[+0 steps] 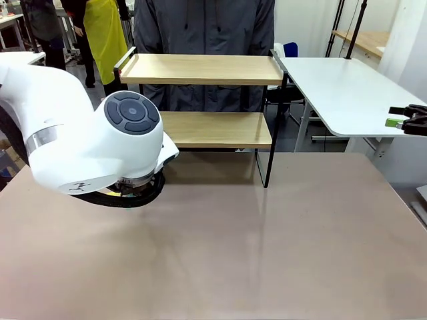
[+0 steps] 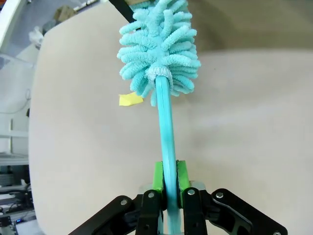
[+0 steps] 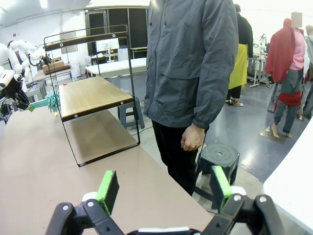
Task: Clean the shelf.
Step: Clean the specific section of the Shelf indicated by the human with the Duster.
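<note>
Shelf [image 1: 207, 70] stands just beyond left tool [image 2: 169, 176] — clamped on teal duster [image 2: 159, 49].

tan worktable [image 1: 233, 253] front | white side table [image 1: 347, 93] right | black stool [image 3: 218, 155] on grey floor [image 3: 254, 128] | white wall [image 1: 303, 23]

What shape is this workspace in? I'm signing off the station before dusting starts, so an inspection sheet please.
Surface: brown tabletop, matte, no spills seen.
Job's things: shelf stands at the table's far edge, nothing seen on either board; teal duster is gripped by its handle.
Clutter: small yellow scrap beside the duster head; cannot tell whether it is loose or attached.
Grippers: left gripper shut on the duster's handle; right gripper open, holding nothing.
Cables: black cable along the left arm, looping under its wrist.
Surroundings: person in a grey jacket stands right behind the shelf; white table to the right.
</note>
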`<action>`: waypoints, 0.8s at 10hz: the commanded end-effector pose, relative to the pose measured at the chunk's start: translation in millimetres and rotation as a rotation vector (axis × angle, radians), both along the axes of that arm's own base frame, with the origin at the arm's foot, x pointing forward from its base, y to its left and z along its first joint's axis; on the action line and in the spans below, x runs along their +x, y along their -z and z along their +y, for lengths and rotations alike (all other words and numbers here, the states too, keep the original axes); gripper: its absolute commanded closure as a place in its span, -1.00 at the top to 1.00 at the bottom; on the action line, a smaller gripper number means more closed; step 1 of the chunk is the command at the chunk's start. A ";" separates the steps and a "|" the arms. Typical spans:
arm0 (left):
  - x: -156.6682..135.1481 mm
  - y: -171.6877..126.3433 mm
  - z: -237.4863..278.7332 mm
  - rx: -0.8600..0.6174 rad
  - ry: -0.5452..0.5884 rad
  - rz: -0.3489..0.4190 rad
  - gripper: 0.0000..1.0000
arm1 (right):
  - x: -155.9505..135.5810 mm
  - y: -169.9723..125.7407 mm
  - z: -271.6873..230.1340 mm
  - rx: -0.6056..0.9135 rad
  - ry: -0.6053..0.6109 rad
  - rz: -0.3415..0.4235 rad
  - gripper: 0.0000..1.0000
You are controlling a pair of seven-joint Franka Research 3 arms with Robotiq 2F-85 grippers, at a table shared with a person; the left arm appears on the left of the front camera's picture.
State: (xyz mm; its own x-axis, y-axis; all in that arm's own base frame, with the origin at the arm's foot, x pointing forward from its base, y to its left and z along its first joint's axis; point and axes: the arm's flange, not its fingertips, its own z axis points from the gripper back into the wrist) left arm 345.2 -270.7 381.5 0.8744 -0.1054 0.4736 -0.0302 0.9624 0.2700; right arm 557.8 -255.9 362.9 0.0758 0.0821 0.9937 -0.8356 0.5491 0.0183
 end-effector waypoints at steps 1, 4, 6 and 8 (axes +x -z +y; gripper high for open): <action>-6.3 -10.8 -4.9 -0.078 0.130 -0.004 -0.74 | -0.2 -4.9 1.8 0.004 0.007 0.015 1.00; -20.5 -24.4 -2.9 -0.200 0.372 0.038 -0.74 | -0.2 -4.9 1.8 0.004 0.007 0.015 1.00; -33.8 -36.0 -0.5 -0.251 0.560 0.117 -0.74 | -0.2 -4.9 1.8 0.004 0.007 0.015 1.00; -46.2 -50.5 9.8 -0.280 0.720 0.203 -0.74 | -0.2 -4.9 1.8 0.004 0.007 0.015 1.00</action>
